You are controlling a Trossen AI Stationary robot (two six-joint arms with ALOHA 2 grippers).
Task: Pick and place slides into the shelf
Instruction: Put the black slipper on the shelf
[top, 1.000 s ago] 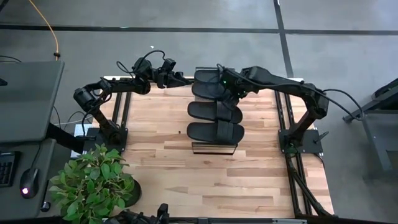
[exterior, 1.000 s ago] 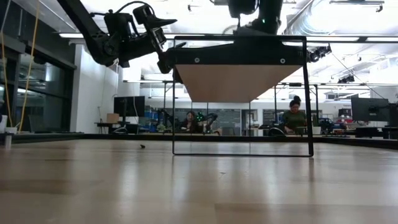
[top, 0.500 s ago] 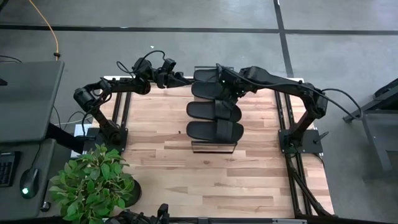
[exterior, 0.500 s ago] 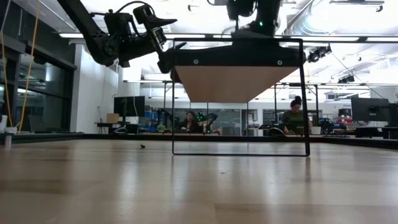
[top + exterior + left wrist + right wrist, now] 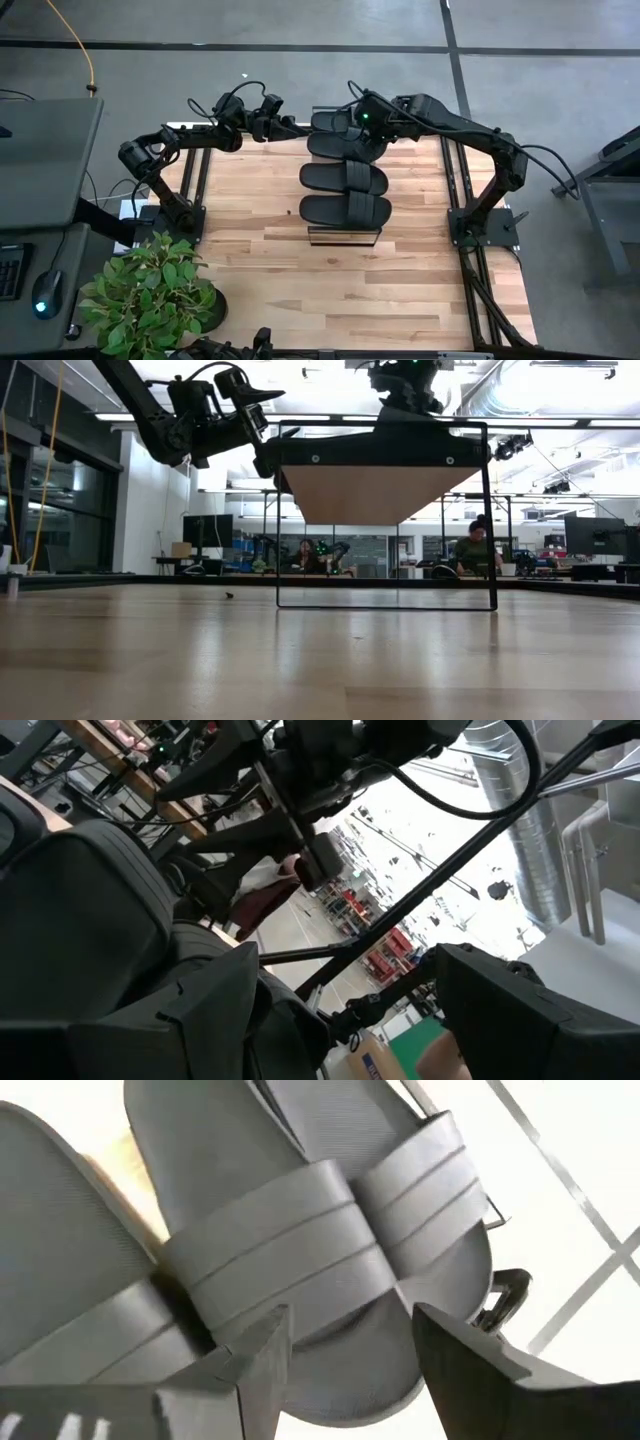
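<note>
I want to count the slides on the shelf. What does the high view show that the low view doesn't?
Only the high view shows all the slides: black sandals lined up along the shelf top, with the right gripper over the far end, plus a potted plant. Only the low view shows the shelf's plank underside and people seated in the room behind. Both show the shelf and the left gripper beside its far end.

**Two slides fill the right wrist camera**

The right gripper (image 5: 345, 1355) has its two dark fingers (image 5: 262, 1355) spread apart, nothing between them. Just beyond lie two black slides side by side, their ribbed band straps meeting: the nearer slide (image 5: 270, 1250) and the farther slide (image 5: 425, 1185). A third slide (image 5: 70, 1280) lies alongside, pale wood (image 5: 105, 1190) showing between.
</note>
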